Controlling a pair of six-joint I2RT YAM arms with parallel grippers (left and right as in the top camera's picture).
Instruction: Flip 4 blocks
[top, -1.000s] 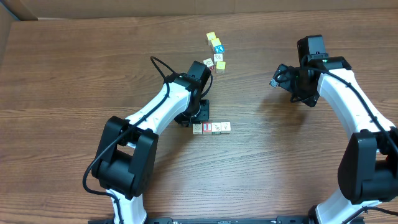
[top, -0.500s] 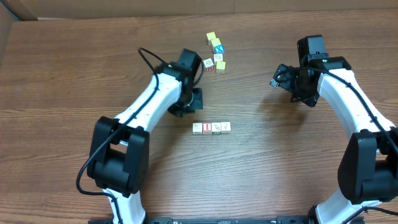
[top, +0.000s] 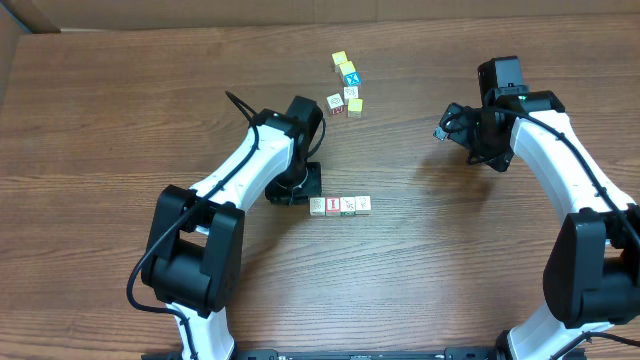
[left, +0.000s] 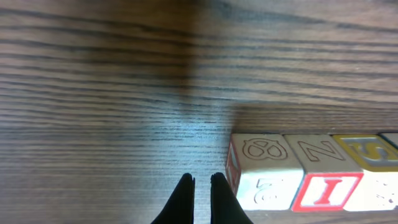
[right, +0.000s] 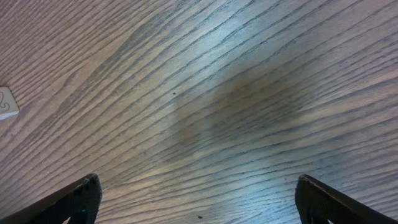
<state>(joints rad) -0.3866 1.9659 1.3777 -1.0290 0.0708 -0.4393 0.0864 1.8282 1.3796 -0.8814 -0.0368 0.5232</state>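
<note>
Four cream wooden picture cubes (top: 340, 204) in a row read 8, Z, S and a red-framed I. Just beside that row the left gripper (left: 201, 185) sat pinched shut, empty; the right gripper (right: 198, 183) gaped well away.

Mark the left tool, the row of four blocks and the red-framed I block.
left tool (left: 201, 184): left wrist view, midway between its fingertips.
row of four blocks (top: 340, 205): overhead view, middle of the row.
red-framed I block (left: 326, 191): left wrist view, its I face.

My left end effector (left: 202, 182) is black; the worktop (left: 93, 93) is brown wood grain; the blocks (left: 267, 165) are cream, one red-framed with a red I, another yellow-edged.
</note>
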